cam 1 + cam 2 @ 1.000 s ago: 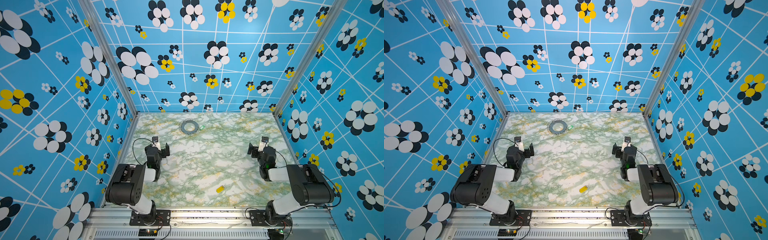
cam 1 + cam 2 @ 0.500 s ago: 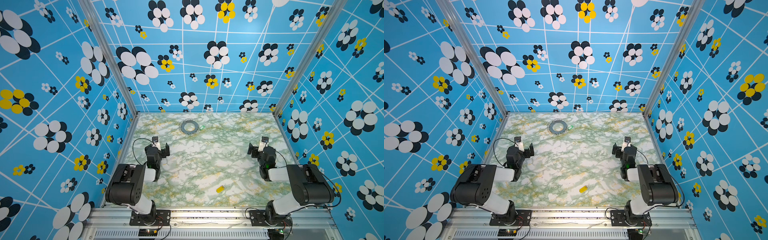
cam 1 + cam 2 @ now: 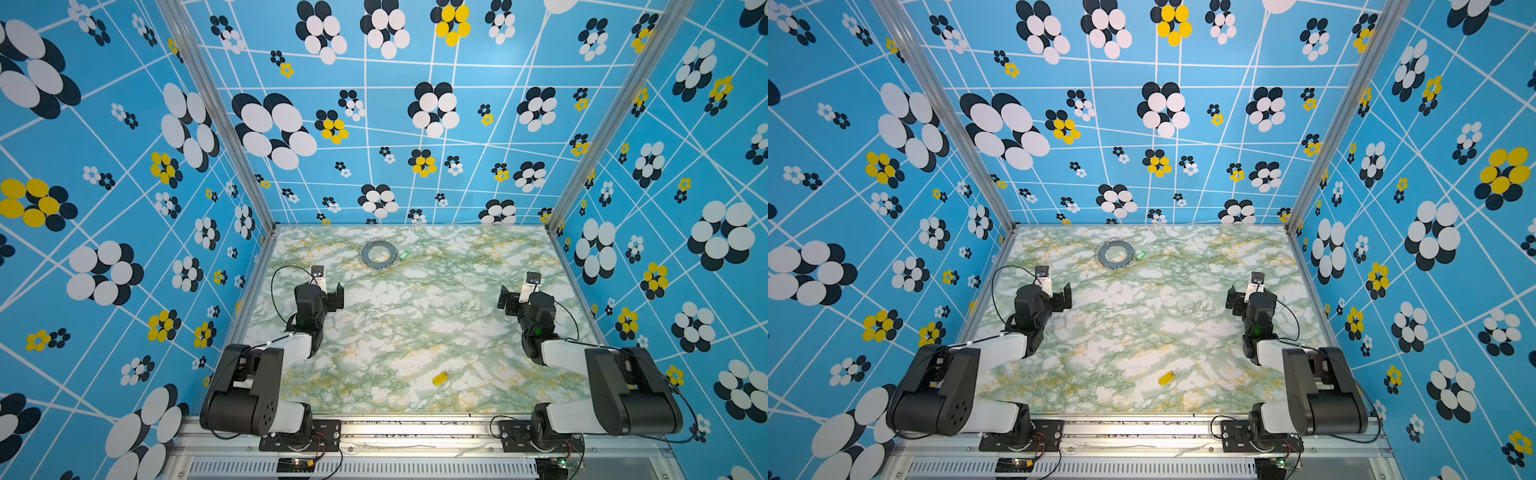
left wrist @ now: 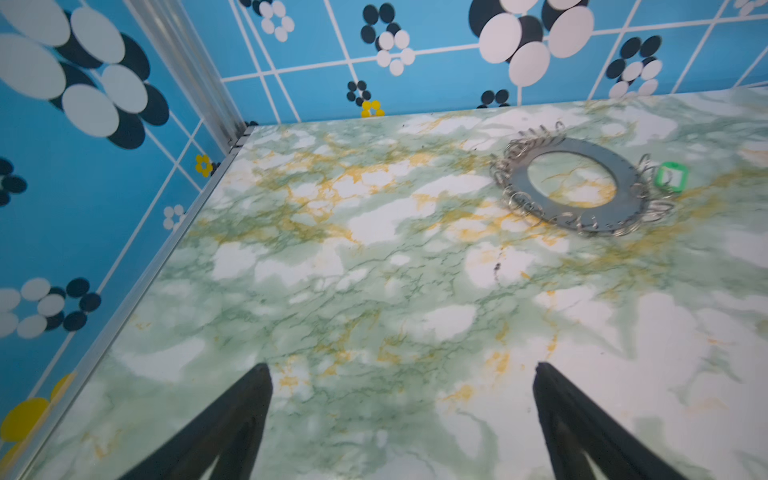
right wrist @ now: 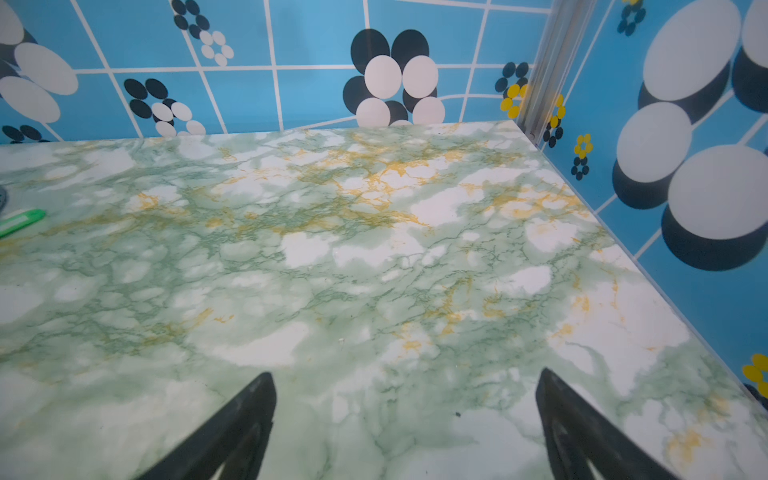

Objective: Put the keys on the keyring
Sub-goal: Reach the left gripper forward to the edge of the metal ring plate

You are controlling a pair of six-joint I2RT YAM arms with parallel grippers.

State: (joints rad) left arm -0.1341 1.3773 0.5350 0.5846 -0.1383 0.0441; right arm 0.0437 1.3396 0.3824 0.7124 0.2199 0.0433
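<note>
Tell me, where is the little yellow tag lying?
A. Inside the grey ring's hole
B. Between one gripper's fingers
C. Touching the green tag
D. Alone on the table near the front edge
D: the yellow tag lies alone on the marble table, far from the grey ring.

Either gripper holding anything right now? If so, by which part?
Nothing held. Left gripper and right gripper both open and empty; yellow key, green key and keyring lie on the table.
</note>
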